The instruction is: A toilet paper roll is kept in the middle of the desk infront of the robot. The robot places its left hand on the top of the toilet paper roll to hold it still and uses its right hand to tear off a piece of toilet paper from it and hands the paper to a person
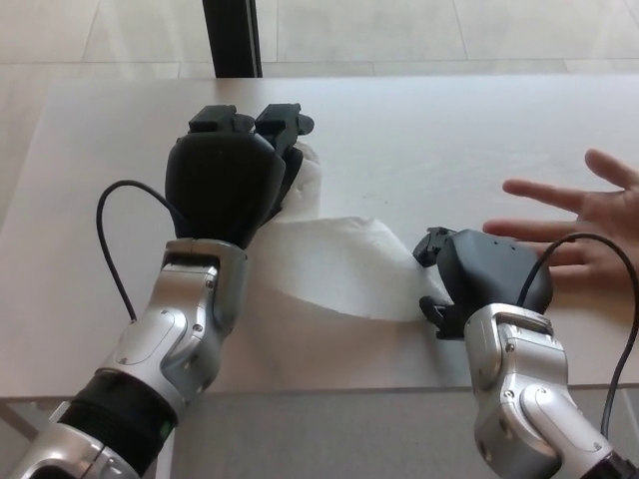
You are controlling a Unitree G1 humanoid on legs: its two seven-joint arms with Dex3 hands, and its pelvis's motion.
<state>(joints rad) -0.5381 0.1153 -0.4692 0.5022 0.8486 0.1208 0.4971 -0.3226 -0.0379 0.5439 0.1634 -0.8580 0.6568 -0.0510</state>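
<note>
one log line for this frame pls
left hand: on roll | right hand: on sheet edge | person's hand: open, waiting

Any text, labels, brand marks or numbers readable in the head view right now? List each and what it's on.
None can be read. The toilet paper roll and its unrolled sheet are plain white; the left hand, the right hand and the desk show no print, label or number.

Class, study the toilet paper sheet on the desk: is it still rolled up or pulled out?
Pulled out. The sheet lies flat on the desk, stretching from the roll under the left hand to the right hand.
</note>
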